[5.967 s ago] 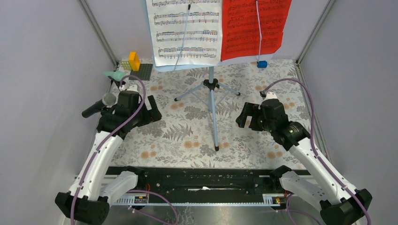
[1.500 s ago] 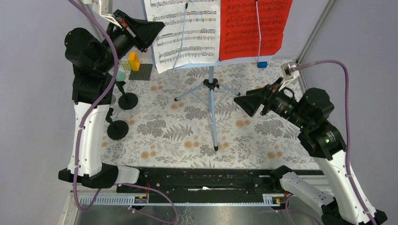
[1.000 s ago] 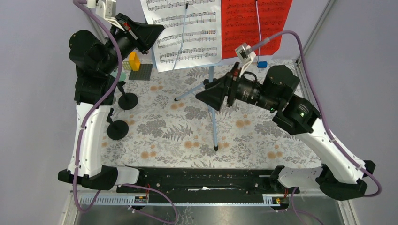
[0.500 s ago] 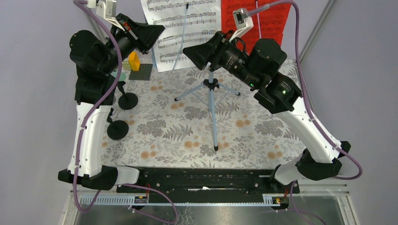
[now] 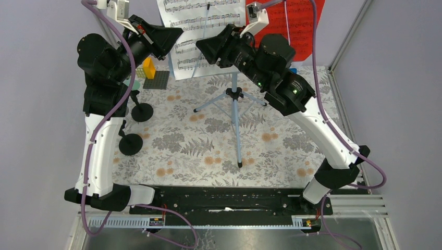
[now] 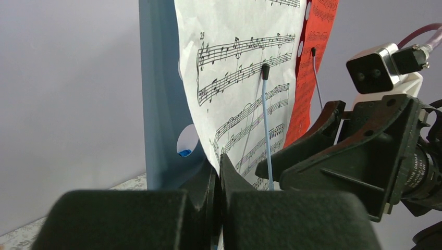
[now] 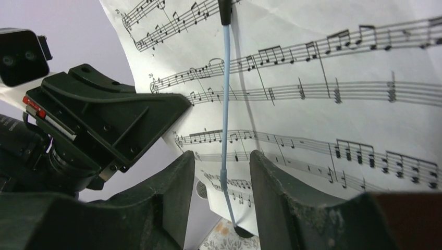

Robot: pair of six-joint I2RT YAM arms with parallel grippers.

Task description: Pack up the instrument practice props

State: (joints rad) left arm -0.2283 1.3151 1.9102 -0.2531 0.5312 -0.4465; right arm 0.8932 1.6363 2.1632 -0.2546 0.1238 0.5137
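The left gripper (image 6: 219, 178) was pinched shut on the left edge of the white music sheet (image 6: 234, 62), up on the pale blue rack (image 6: 159, 78). The right gripper (image 7: 221, 172) was spread around the thin blue holder wire (image 7: 225, 94). It should probably lift that wire off first, so the paper slides out without ripping.

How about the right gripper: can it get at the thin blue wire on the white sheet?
Probably yes: the right gripper stands open around the wire, with nothing visible in between.
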